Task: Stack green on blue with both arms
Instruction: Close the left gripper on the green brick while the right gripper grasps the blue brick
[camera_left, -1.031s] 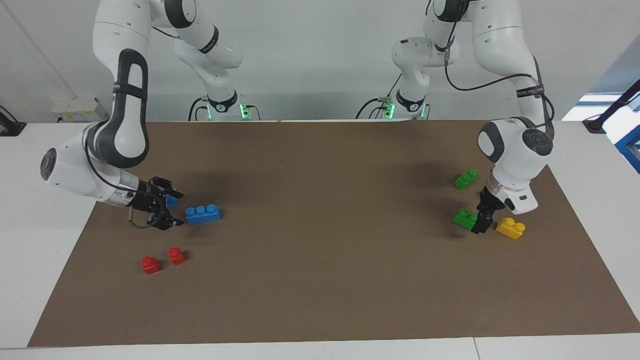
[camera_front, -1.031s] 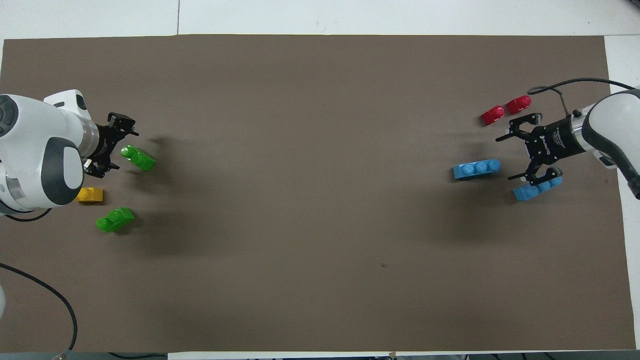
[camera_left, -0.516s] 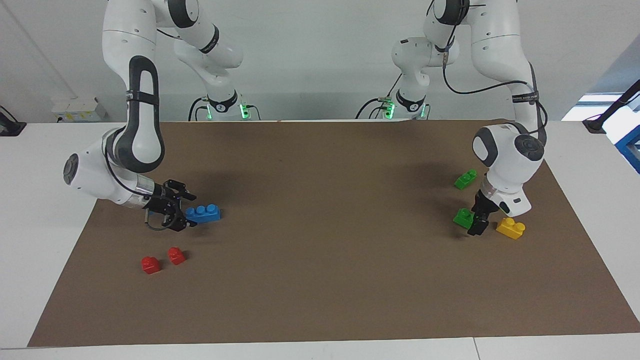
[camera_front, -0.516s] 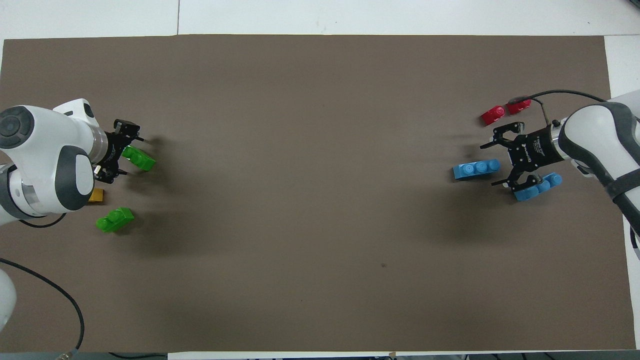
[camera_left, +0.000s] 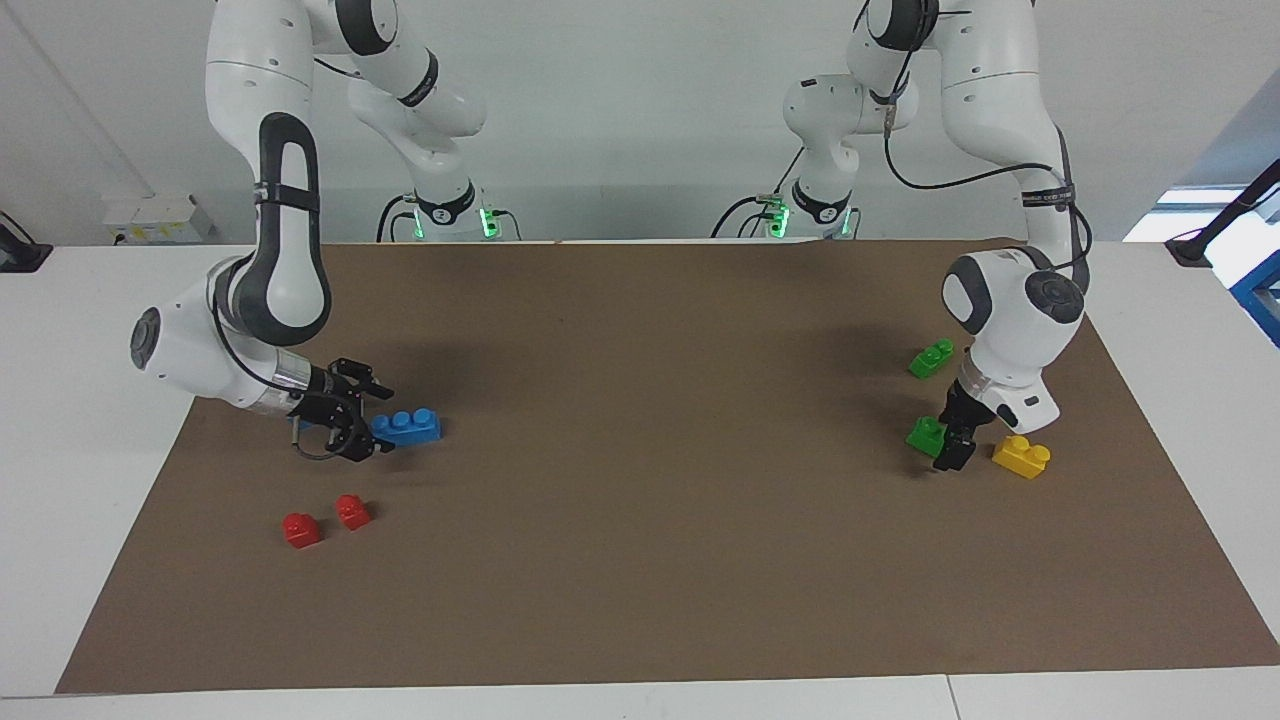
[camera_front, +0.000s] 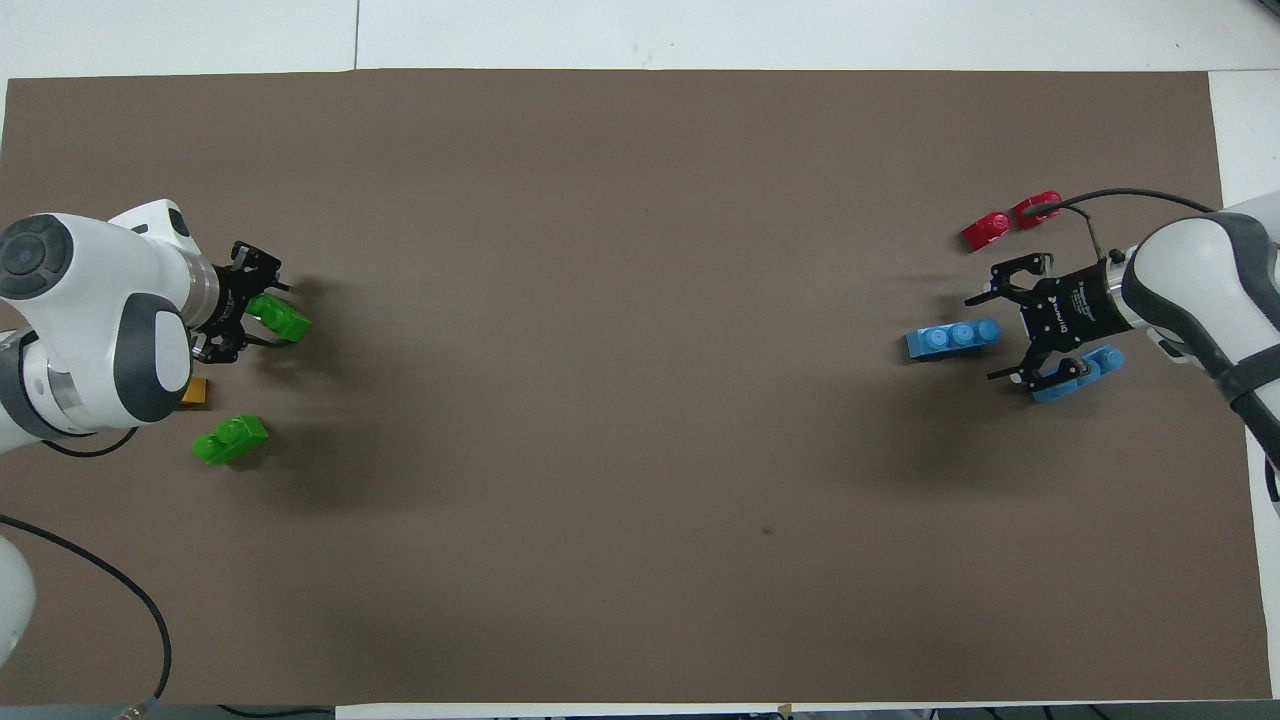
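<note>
My left pincer (camera_front: 252, 312) has narrowed around the green (camera_front: 277, 318), grasp likely starting; my right pincer (camera_front: 1010, 325), wide, has reached the blue (camera_front: 953, 338).

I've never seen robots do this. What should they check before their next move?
1. Right gripper at the blue brick's end, jaws open: ok.
2. Left gripper down at the green brick: ok.
3. Green brick firmly held: cannot tell.
4. Second blue brick clear of the right gripper: cannot tell; it lies partly under it.
5. Yellow brick apart from the green one: ok.
6. Green stacked on blue: not ok; they sit at the table's two ends.
</note>
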